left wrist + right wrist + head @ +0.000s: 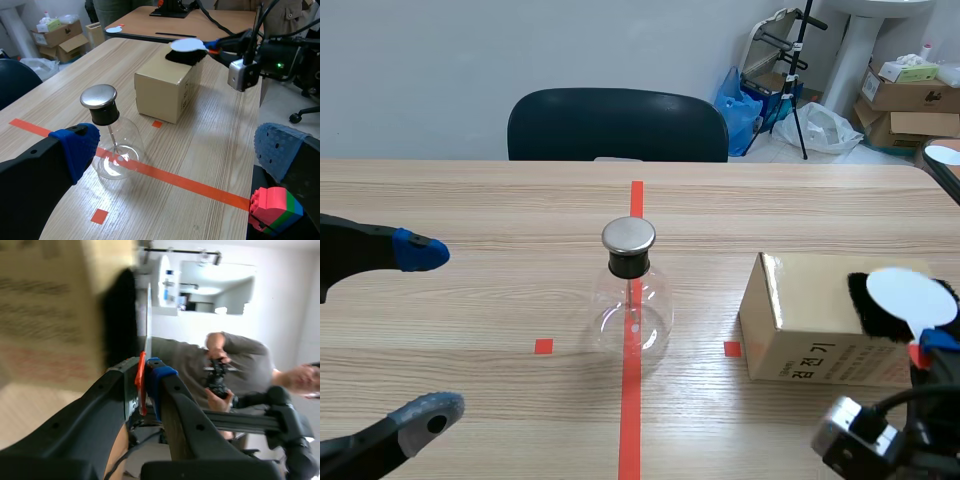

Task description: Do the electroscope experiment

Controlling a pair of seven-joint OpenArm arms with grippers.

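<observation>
1. Clear round glass flask with a black stopper and a shiny metal cap: stands upright in the middle of the pale wooden bench, right on the long red tape line.
2. Brown cardboard box: sits on the bench near the flask, on the right arm's side, not touching it.
3. Black fuzzy patch: lies on top of the box, at the end far from the flask.
4. Thin white round disc with an orange-red handle: rests against the fuzzy patch.
5. Right gripper: squeezed tight on the orange-red handle of the disc, holding it at the top of the box.
6. Left gripper: spread wide with nothing between its blue-padded fingers, high over the bench, well apart from the flask, pointing toward it from the left arm's side.
7. Black chair: stands behind the far edge of the bench.
</observation>
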